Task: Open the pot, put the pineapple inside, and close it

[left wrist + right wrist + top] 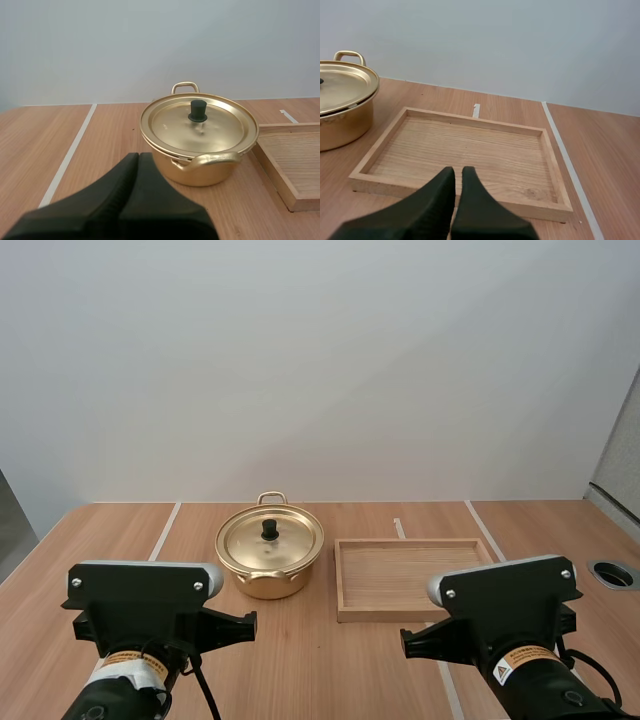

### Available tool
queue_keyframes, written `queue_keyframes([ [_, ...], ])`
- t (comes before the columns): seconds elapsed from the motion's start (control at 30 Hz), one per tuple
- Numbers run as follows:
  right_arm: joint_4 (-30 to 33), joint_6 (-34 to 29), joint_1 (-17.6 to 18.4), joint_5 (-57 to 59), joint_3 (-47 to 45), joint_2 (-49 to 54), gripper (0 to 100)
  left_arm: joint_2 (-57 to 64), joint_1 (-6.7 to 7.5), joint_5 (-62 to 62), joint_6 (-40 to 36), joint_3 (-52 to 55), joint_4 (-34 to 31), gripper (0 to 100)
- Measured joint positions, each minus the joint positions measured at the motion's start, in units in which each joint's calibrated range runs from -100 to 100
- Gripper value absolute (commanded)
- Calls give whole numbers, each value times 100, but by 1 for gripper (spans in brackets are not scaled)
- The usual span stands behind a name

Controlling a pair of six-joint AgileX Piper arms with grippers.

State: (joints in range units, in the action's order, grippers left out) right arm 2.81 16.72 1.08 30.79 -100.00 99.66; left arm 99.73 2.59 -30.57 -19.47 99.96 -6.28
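Observation:
A gold pot (268, 552) stands on the table with its lid (270, 538) on, a black knob (269, 529) at the lid's centre. The left wrist view looks at the same pot (200, 145) and its black knob (198, 110) from just in front of it. My left gripper (138, 156) is shut, its fingers lying together, short of the pot's near handle (210, 160). My right gripper (458, 171) is shut too, over the near rim of the wooden tray (455, 192). The pot's side (342, 120) shows beside that tray.
The wooden tray (342, 580) lies just right of the pot and holds nothing. White tape lines (163, 532) run across the tabletop. A round grommet hole (614, 575) sits near the table's right edge. Both arm bases (150, 630) stand at the front.

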Motion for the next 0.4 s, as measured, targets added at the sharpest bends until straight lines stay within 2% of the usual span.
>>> queue_keyframes([
  [0.4,118,-105,0,202,0,0,10,0,0,0,9,0,0,0],
])
